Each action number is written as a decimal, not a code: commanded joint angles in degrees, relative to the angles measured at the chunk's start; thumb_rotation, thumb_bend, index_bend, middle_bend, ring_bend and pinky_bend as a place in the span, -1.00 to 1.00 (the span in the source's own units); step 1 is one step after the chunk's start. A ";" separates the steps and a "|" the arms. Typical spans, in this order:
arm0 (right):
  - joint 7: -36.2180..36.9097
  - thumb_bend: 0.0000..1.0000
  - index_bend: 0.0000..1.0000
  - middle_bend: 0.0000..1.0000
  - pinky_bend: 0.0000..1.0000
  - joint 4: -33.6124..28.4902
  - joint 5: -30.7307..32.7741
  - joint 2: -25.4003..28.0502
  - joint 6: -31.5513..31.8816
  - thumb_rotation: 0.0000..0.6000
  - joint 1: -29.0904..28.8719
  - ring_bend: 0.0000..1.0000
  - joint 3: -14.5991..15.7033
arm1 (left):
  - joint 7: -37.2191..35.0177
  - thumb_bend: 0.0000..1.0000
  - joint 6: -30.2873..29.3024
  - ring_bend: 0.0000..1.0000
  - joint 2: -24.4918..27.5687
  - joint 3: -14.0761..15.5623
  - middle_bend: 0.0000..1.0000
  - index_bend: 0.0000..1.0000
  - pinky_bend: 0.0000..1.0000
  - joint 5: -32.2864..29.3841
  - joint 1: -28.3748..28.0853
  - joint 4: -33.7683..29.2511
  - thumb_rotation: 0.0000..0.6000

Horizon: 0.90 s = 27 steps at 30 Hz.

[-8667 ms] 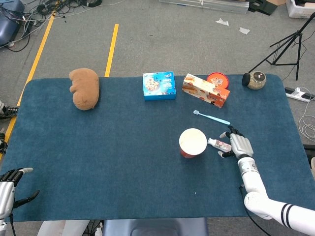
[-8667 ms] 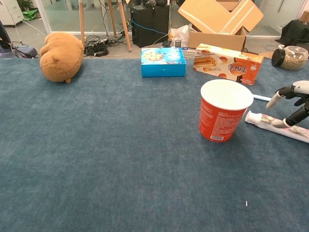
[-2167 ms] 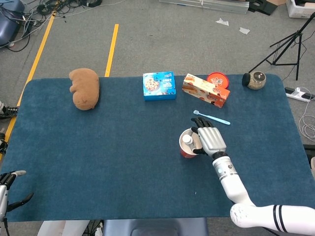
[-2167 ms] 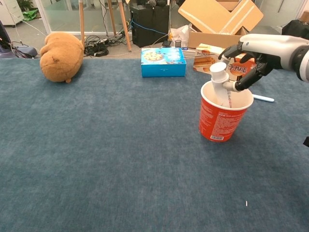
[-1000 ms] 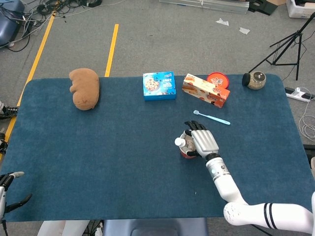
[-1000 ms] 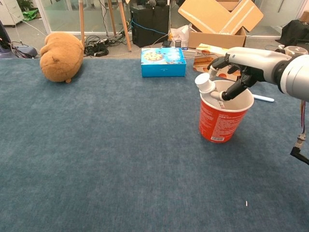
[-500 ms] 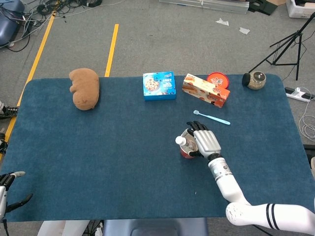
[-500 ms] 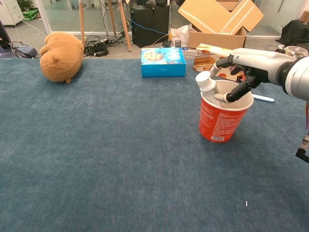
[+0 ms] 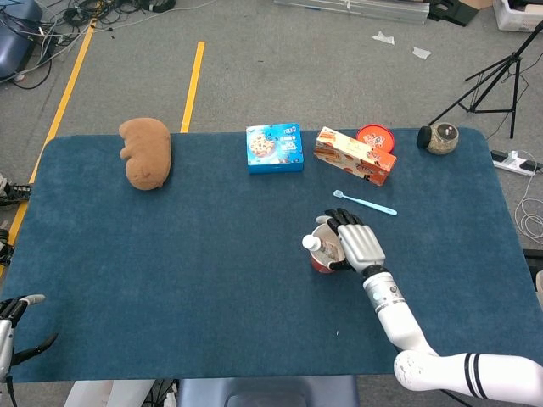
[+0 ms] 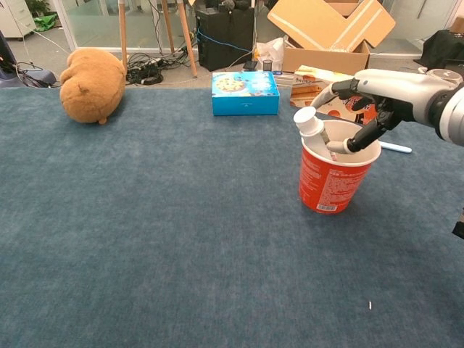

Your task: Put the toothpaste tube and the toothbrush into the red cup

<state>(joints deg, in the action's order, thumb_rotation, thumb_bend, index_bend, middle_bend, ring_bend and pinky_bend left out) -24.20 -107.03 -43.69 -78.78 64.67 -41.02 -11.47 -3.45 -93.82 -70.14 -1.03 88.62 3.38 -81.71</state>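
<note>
The red cup stands upright at the table's centre right. The toothpaste tube stands in it, white cap up, leaning on the cup's left rim. My right hand hovers over the cup's right side with its fingers spread, apart from the tube. The light blue toothbrush lies flat on the cloth just behind the cup. My left hand hangs at the table's near left corner, fingers apart and holding nothing.
Along the far edge sit a brown plush toy, a blue box, an orange snack box, a red lid and a round jar. Blue cloth covers the table.
My right hand's fingers have come off the tube and drawn slightly right. The tube stays in the cup, leaning on the left rim. The left hand has not moved.
</note>
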 commanded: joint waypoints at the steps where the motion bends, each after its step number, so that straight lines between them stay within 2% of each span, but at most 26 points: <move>1: 1.26 -0.59 -0.56 -0.72 -0.75 -1.64 -1.20 1.68 0.73 1.00 0.92 -1.00 -0.44 | 0.14 -1.00 0.06 -0.34 0.05 0.00 -0.25 -0.36 -0.17 -0.01 -0.03 -0.10 1.00; 7: 3.74 -0.59 -0.55 -0.72 -0.75 -4.70 -2.95 6.23 2.75 1.00 2.77 -1.00 -2.18 | 0.76 -1.00 0.03 -0.34 0.13 0.00 -0.25 -0.36 -0.17 0.25 -0.19 -0.57 1.00; 12: 6.00 -0.59 -0.44 -0.72 -0.75 -3.12 -0.06 8.71 2.40 1.00 3.30 -1.00 -4.46 | 1.03 -1.00 -0.10 -0.34 0.23 0.04 -0.25 -0.36 -0.17 0.45 -0.21 -0.91 1.00; 18: 4.05 -0.59 -0.27 -0.72 -0.75 3.66 6.44 7.66 -1.14 1.00 1.07 -1.00 -4.98 | 0.97 -1.00 0.02 -0.34 0.14 0.07 -0.25 -0.36 -0.17 0.44 -0.28 -0.80 1.00; 27: -1.48 -0.59 -0.17 -0.74 -0.75 16.88 16.40 0.79 -5.59 1.00 -4.08 -1.00 -4.74 | -0.01 -1.00 0.13 -0.34 0.08 0.19 -0.25 -0.36 -0.17 -0.04 0.02 -0.08 1.00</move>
<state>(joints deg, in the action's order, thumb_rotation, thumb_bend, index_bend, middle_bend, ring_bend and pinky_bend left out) -23.97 -93.43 -29.99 -75.69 60.59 -43.33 -16.14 -3.41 -93.71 -70.06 -0.85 88.61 3.37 -81.84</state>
